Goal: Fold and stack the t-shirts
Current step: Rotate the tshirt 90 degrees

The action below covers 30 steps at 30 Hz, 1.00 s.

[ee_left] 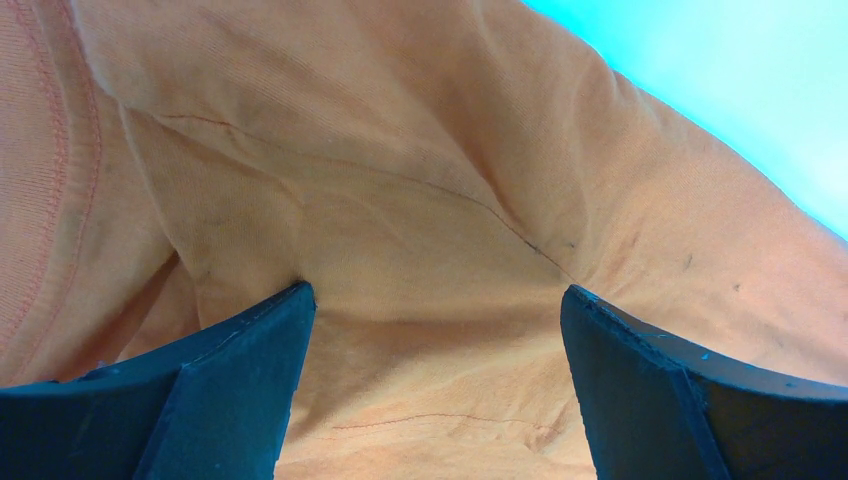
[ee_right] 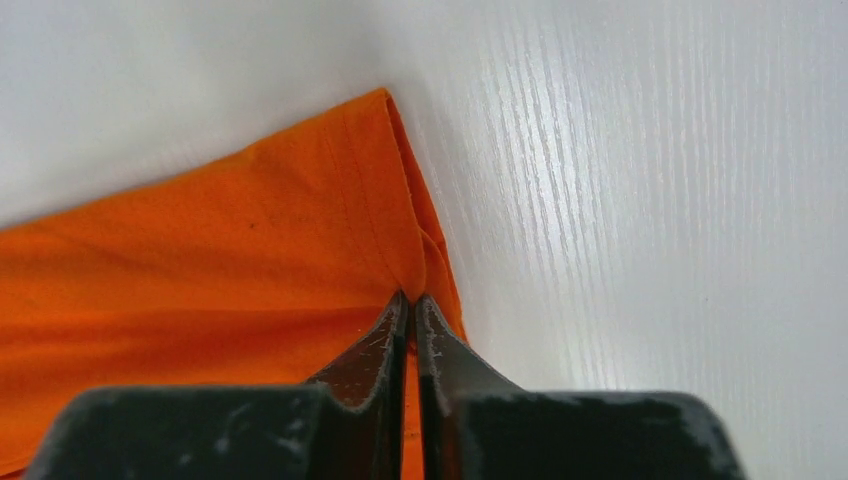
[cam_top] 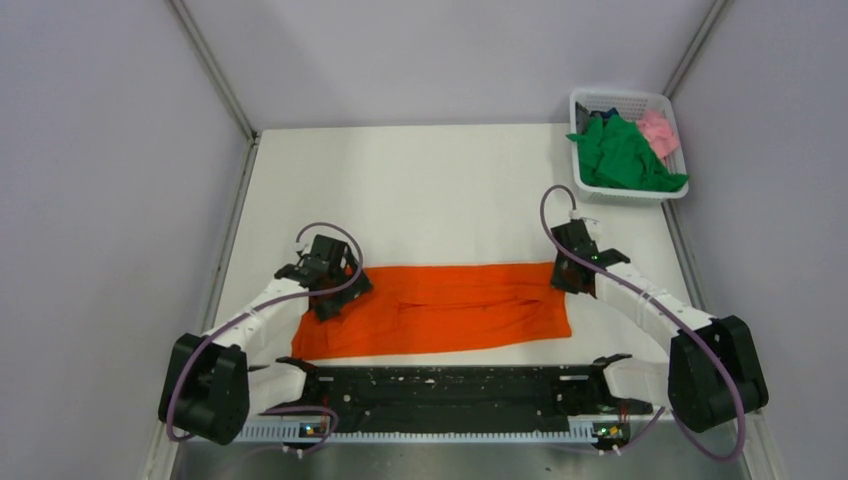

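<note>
Orange t-shirt (cam_top: 440, 310) lies folded into a long band across the lower middle of the overhead view, flat on the white bench (cam_top: 450, 190), with creases running along its length and its lower left corner flaring out a little wider.

At the band's left end, the left claw (cam_top: 330, 285) sits low over the cloth. Its own camera shows it released: the two dark fingers (ee_left: 250, 360) stand wide apart at the bottom of the frame, with rumpled orange fabric (ee_left: 400, 180) filling the space between and above them and a stitched seam running down the left edge. Whether the fingertips touch the cloth cannot be told.

At the right end, the right claw (cam_top: 568, 275) is down on the upper right corner of the band. In the right wrist view it is clenched on the shirt: the fingertips (ee_right: 390, 330) meet with only a hairline between them, pinching the folded edge of the orange cloth (ee_right: 200, 260) just below its pointed corner. Bare wood-grain bench (ee_right: 650, 200) fills the right half of that frame.

Well apart, in the upper right of the overhead view, a white lattice basket (cam_top: 625, 98) stands at the far right corner of the bench. The green t-shirt (cam_top: 620, 155) is heaped inside it and spills over its front rim, and the pink t-shirt (cam_top: 658, 130) is bunched beside the green, against the basket's right wall.
</note>
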{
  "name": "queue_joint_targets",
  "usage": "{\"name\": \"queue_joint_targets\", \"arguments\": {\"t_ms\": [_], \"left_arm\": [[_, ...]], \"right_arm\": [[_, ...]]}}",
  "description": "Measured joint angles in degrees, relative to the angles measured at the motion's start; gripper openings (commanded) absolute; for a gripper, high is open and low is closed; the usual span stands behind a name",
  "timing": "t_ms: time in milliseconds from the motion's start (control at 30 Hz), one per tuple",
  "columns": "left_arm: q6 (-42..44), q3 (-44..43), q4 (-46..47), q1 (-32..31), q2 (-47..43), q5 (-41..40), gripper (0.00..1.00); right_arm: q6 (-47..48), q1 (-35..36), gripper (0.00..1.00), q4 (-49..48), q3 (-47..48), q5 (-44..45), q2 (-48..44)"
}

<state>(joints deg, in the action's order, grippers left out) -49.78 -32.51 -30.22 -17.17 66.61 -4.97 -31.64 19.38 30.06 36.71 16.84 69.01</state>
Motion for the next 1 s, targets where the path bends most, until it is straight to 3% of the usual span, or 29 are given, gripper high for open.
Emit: {"name": "queue_joint_targets", "arguments": {"t_ms": [133, 200, 333, 400, 567, 733, 900, 1000], "left_arm": [[0.0, 0.0, 0.2, 0.3, 0.0, 0.2, 0.99], [0.2, 0.0, 0.3, 0.3, 0.0, 0.2, 0.99], [0.3, 0.0, 0.2, 0.4, -0.3, 0.4, 0.99], [0.5, 0.0, 0.2, 0.5, -0.5, 0.5, 0.99], [0.9, 0.0, 0.5, 0.7, -0.1, 0.5, 0.99], [2.2, -3.7, 1.4, 1.8, 6.3, 1.4, 0.99], [4.1, -16.2, 2.5, 4.4, 20.9, 2.3, 0.99], [5.0, -28.7, 3.9, 5.6, 32.5, 4.3, 0.99]], "right_arm": [[0.5, 0.0, 0.56, 0.0, 0.0, 1.4, 0.1], [1.1, 0.0, 0.67, 0.0, 0.0, 2.4, 0.2], [2.1, 0.0, 0.78, 0.0, 0.0, 1.6, 0.0], [3.3, 0.0, 0.98, -0.4, -0.1, -1.7, -1.2], [5.6, 0.1, 0.99, -8.5, -3.5, -17.7, -5.5], [5.9, 2.7, 0.99, -14.6, -5.7, -27.3, -1.4], [5.1, 6.1, 0.99, -19.2, -7.0, -29.2, 1.2], [4.4, 8.5, 0.99, -20.8, -8.0, -28.9, 0.4]]}}
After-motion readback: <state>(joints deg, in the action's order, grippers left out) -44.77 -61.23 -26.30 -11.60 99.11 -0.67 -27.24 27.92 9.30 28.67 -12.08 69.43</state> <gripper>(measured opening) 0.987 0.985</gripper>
